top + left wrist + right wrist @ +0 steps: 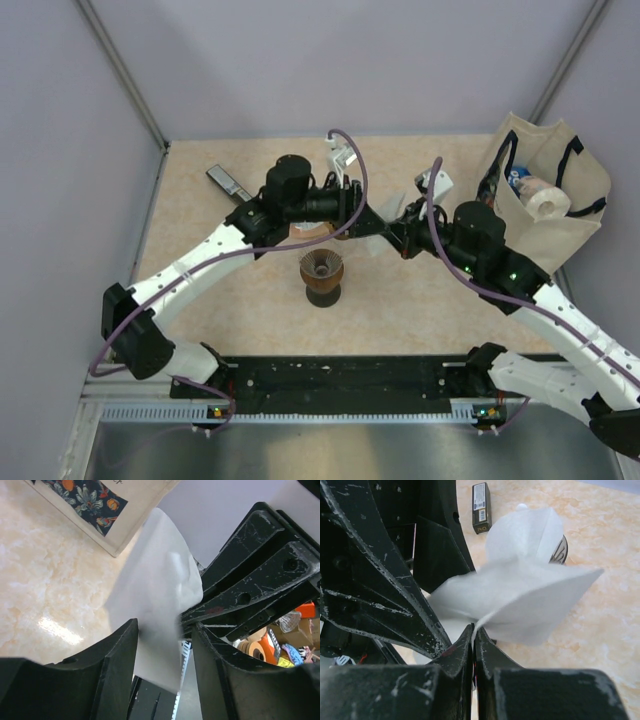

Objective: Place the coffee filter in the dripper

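The brown dripper [322,270] stands upright on the table, just in front of both grippers. The white paper coffee filter [368,243] hangs in the air between the two grippers. My right gripper [473,629] is shut on the filter's lower edge [530,600], and the paper fans out above the fingertips. My left gripper [164,630] is open, with the filter [160,580] passing between its jaws. The right gripper's black fingers [250,575] show close on the right of the left wrist view. In the top view the left gripper [352,215] and right gripper [385,228] almost touch.
A cream tote bag [545,200] holding a paper roll and other items stands at the back right. A small black box [228,181] lies at the back left and also shows in the right wrist view [481,500]. A round tan object [310,231] sits behind the dripper.
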`<state>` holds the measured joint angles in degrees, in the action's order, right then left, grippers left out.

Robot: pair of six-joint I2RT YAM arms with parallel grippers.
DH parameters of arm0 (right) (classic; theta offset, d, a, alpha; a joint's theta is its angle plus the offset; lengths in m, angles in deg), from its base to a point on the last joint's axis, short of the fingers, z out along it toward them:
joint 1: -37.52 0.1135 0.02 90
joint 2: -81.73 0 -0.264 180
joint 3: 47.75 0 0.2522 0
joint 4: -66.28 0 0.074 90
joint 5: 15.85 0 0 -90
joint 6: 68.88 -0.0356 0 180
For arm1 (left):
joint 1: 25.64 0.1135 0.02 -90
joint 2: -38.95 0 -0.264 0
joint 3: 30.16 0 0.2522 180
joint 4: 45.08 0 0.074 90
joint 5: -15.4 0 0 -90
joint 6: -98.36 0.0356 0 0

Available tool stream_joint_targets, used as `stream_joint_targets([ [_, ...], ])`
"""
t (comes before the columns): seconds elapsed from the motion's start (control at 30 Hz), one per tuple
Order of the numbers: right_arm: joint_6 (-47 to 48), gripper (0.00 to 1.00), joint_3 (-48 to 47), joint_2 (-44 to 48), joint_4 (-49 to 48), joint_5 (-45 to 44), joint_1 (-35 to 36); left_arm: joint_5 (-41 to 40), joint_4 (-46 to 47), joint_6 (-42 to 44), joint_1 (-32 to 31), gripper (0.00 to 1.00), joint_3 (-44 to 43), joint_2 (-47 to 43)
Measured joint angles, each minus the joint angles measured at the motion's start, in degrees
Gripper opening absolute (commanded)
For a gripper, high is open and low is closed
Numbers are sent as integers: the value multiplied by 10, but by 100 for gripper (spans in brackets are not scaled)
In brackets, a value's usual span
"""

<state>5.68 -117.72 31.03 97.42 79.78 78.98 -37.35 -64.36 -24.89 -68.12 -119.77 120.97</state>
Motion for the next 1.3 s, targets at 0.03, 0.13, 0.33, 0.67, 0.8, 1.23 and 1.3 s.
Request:
stream_joint_targets([
  [0.03,0,0,0,0,0,-2,0,-6,-5,2,0,50,0,-2],
  [0.13,0,0,0,0,0,-10,0,-37,-27,8,-1,42,0,-10],
  [0.33,1,0,0,0,2,-19,0,-123,-56,25,-5,19,0,-24],
  [0.67,-33,0,0,-12,28,-98,0,-368,-128,60,-94,0,-22,-24],
  [0.8,-57,0,0,-26,43,-131,0,-462,-147,60,-121,0,-27,-24],
  [1.23,-113,9,-5,-30,63,-192,1,-570,-170,50,-135,0,-37,-22],
  [1.3,-112,18,-5,-30,59,-191,1,-564,-172,52,-135,0,-40,-21],
])
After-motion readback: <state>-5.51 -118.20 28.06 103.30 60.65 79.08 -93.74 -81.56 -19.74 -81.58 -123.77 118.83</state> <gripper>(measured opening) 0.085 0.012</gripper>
